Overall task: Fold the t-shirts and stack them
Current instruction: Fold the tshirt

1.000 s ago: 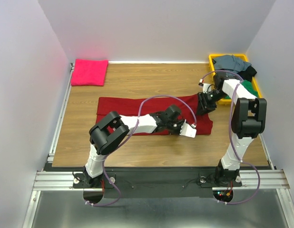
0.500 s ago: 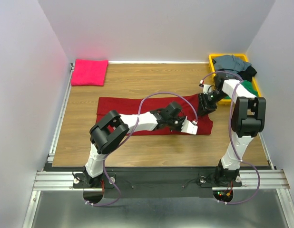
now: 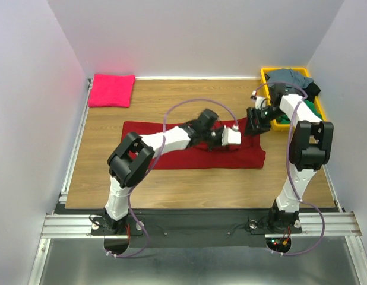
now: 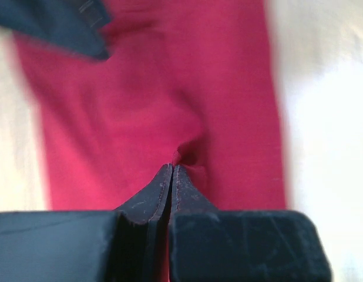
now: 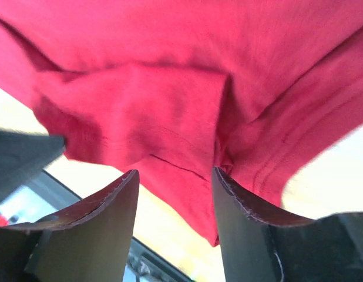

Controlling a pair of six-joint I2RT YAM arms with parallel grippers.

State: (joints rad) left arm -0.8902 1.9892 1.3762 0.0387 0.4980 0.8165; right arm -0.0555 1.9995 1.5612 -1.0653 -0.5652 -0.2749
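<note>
A dark crimson-red t-shirt lies spread across the middle of the wooden table. My left gripper is over its right part, shut on a small pinch of red fabric at the fingertips. My right gripper hovers at the shirt's far right corner. Its jaws are open, and a loose corner of the red shirt hangs over the gap between the fingers. A hot-pink t-shirt lies folded at the far left corner.
A yellow bin at the far right holds a grey shirt, a black one and a green one. White walls close in the table on three sides. Purple cables loop over both arms.
My left gripper shut on the red shirt near its front right edge, then moved toward the far side with the fabric. My right gripper shifted slightly farther back and opened wider.
</note>
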